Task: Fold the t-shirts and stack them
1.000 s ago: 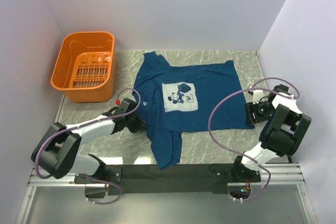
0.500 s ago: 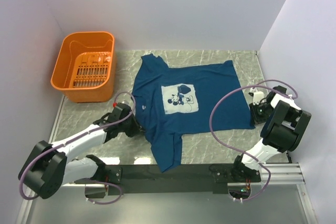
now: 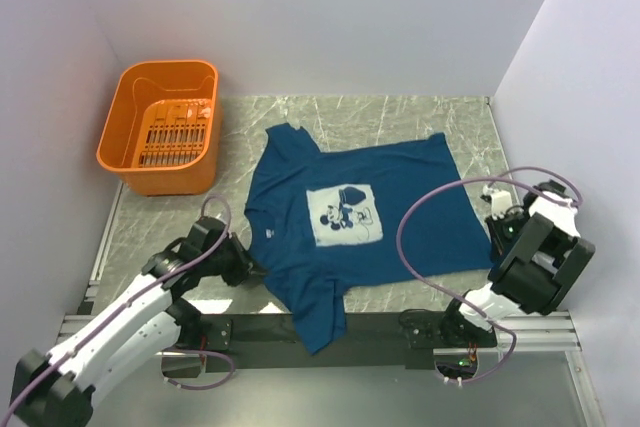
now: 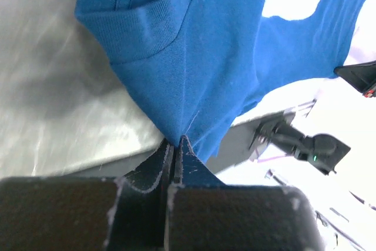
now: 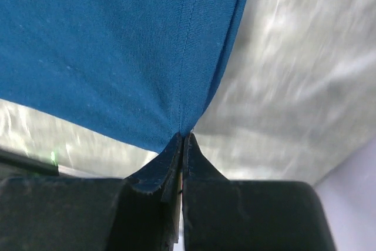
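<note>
My left fingers [image 4: 166, 157] are pressed fully together on a pinch of the t-shirt [image 3: 350, 212], at the shoulder just beside the ribbed collar band. The t-shirt lies print-up and mostly flat on the worktop [image 3: 400, 112], to the right of the orange basket [image 3: 160, 127]. One sleeve hangs over the near edge of the worktop onto the black base rail [image 3: 270, 329]. My right fingers [image 5: 171, 156] are likewise clamped tight, on a seamed corner at the far right of the garment.

Hazards from this state, as I judge them:
1. Each grip holds only a thin tip of cloth. A sharp pull, or unequal travel of the two arms, can draw the fabric out of one grip and drop that side.
2. The overhanging sleeve can catch on the base rail, or drag creases into the fold.
3. Cotton stretched taut between the two grips can skew the body and give a crooked rectangle
</note>
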Robot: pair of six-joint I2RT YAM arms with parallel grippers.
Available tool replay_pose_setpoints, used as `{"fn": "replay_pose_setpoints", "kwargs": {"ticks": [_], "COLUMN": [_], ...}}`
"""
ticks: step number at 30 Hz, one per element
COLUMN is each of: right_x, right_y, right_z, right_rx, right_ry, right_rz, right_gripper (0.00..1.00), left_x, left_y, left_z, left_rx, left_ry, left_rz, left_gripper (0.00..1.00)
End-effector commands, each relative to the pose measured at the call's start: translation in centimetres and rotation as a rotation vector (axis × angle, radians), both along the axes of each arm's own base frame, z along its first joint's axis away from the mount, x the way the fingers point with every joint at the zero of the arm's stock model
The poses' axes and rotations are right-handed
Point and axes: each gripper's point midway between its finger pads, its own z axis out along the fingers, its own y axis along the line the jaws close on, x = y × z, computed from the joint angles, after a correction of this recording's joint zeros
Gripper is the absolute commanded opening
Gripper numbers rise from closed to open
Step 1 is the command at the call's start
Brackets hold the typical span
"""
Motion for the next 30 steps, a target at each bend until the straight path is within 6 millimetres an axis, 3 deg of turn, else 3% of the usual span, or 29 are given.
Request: {"fn": "replay_pose_setpoints", "kwargs": {"ticks": [1,5,8,15,16,18,19,20,21,22,26,27,28,30], "right_x": [-4.5,-6.8,-8.6,-10.7,-10.7,-10.1,-8.9,-8.3,-7.6,-5.6,-0.4,0.9,2.6,5.7], "right_y": [-0.7,-1.2,-0.4,0.1,0.1,0.1,0.1,0.2,0.3,0.3,1.7,2.0,3.6,4.8], "right_z": [0.8,1.1,1.0,1.6,1.6,1.9,2.5,2.9,3.4,4.4,6.1,6.1,6.3,6.0], "right_rx": [-0.036,-0.048,-0.016,-0.022,-0.025,-0.030,-0.017,0.003,0.022,0.057,0.168,0.177,0.198,0.219], "right_ry": [0.092,0.111,0.152,0.167,0.160,0.129,0.075,0.052,0.029,-0.041,-0.135,-0.154,-0.152,-0.191], "right_rz": [0.086,0.082,0.099,0.110,0.110,0.093,0.068,0.049,0.035,-0.001,-0.033,-0.029,-0.009,0.000], "right_gripper": [0.00,0.00,0.00,0.00,0.00,0.13,0.21,0.37,0.41,0.44,0.47,0.47,0.47,0.47], "left_x": [-4.1,-5.6,-6.4,-7.5,-7.5,-7.6,-7.5,-7.1,-6.0,-5.3,-0.6,1.3,3.1,7.9], "left_y": [1.3,2.2,2.5,2.7,2.7,2.5,2.5,2.4,2.2,2.2,1.9,1.5,1.7,0.8], "left_z": [0.0,0.8,1.3,2.8,2.7,2.5,2.6,3.0,4.4,5.2,9.1,9.8,10.0,11.0], "left_rx": [0.017,0.024,0.017,0.002,0.002,-0.003,-0.001,-0.002,-0.002,0.008,0.080,0.113,0.171,0.228], "left_ry": [0.152,0.179,0.197,0.212,0.216,0.228,0.222,0.208,0.155,0.110,-0.088,-0.123,-0.192,-0.286], "left_rz": [-0.009,0.002,0.004,-0.008,-0.009,-0.020,-0.024,-0.025,-0.016,-0.019,-0.020,-0.017,-0.034,-0.028], "left_gripper": [0.01,0.01,0.01,0.01,0.09,0.27,0.45,0.52,0.57,0.67,0.80,0.81,0.84,0.86]}}
